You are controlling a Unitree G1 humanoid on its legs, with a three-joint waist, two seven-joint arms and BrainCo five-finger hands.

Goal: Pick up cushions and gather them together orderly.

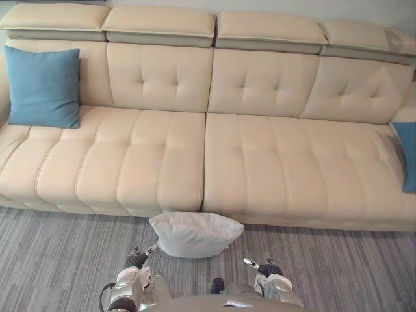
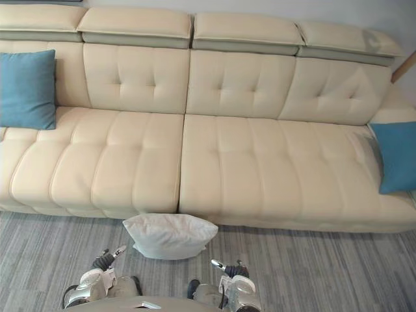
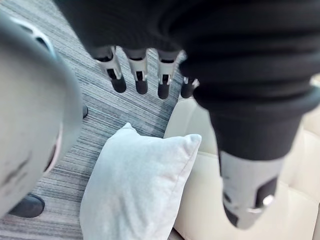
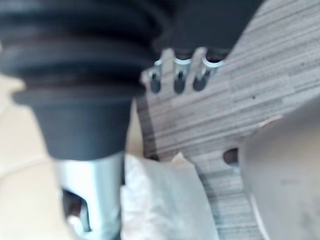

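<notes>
A plump white cushion lies at lower centre, just before the sofa. A blue cushion stands upright at upper left; a second blue cushion leans at the right edge.

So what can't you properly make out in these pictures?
Right blue cushion: left eye view, cut off by the picture's right edge.
White cushion: right wrist view, blurred and partly behind the right hand.
Sofa: both eye views, its left end cut off by the edge.
</notes>
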